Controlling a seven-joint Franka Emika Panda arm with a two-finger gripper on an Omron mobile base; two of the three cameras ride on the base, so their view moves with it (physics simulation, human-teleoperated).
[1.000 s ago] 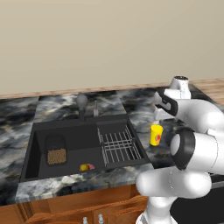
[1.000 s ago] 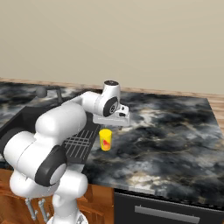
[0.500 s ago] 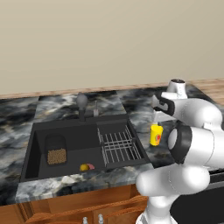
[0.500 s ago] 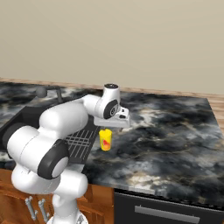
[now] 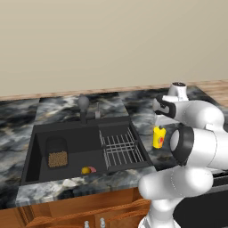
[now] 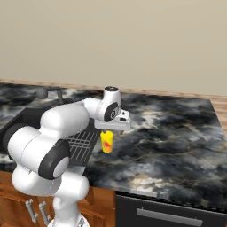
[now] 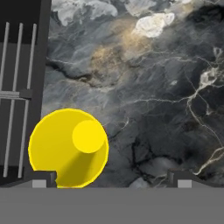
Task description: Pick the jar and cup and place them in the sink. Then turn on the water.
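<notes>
- sink (image 5: 35,147): jar (image 5: 57,153) at left, small yellow-pink blob (image 5: 87,170) mid, wire rack (image 5: 122,149) right
- cup (image 5: 159,137) upright on counter (image 6: 177,146), just right of sink, interior empty
- gripper (image 7: 111,179) above cup, fingers spread, grasping nothing; cup partly cut off in hand view

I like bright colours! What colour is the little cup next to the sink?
The cup is bright yellow with a red mark on its side, seen best in the left base view.

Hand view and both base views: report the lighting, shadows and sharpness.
Hand view: soft-edged, the bright yellow cup unevenly lit, no glare. Left base view: the black recessed sink reads flat and dark. Right base view: the dark marbled counter shows no clear cast shadows.
</notes>
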